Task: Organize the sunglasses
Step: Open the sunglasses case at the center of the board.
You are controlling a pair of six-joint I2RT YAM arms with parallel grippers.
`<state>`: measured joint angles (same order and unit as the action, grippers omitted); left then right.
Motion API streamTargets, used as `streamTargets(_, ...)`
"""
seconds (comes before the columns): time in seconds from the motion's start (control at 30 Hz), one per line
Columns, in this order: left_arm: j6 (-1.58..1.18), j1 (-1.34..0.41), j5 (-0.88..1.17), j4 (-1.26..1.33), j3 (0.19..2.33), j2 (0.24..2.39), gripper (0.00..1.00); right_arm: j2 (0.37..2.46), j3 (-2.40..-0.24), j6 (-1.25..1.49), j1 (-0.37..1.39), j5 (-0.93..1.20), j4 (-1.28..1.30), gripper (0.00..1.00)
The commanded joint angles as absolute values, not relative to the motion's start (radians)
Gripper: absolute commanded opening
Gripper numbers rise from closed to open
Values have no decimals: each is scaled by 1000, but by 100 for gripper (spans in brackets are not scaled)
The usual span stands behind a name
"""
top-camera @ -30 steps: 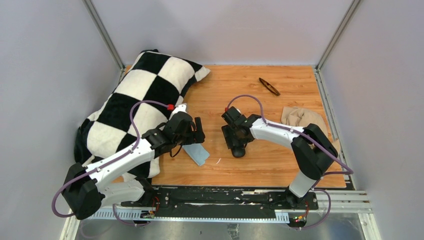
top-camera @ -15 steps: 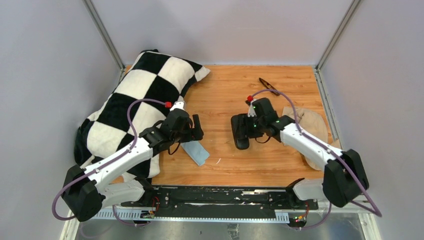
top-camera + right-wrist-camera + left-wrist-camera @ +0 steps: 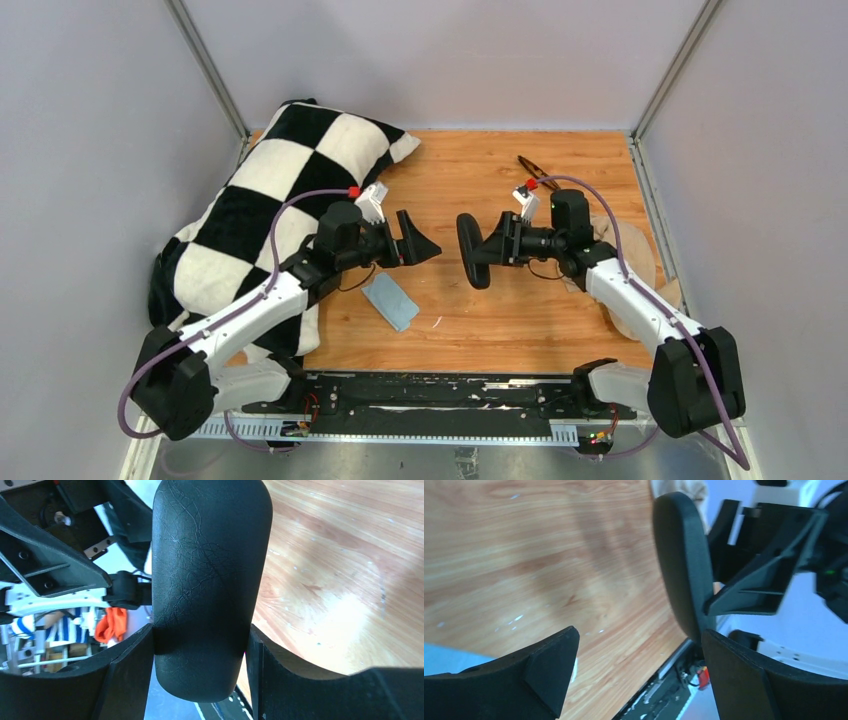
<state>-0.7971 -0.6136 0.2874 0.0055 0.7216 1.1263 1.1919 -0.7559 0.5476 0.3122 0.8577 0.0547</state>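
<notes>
The black oblong hard case (image 3: 469,264) is held clear of the wooden table (image 3: 460,170), stood on edge and clamped across its width by the right gripper (image 3: 492,247). Just left of the case, the left gripper (image 3: 420,240) is spread wide and empty. The small folded dark-framed sunglasses (image 3: 528,164) lie beyond the case, to its right, untouched. The case's free edge is probably best taken squarely by the left fingers, with the right grip kept firm, so the lid can be parted.
</notes>
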Motion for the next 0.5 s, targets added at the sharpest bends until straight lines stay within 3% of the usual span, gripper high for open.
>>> streamTargets(0.0,-834,-590,488,192,762,1167,100,1172,-742,678,283,1052,-133,38)
streamTargets(0.17,-990,-558,632,401,732,1240,100,1185,-737,802,282,1127,-264,40)
streamTargets(0.47,-1156,-546,680,669,715,1319,100,1211,-706,946,282,1173,-445,36)
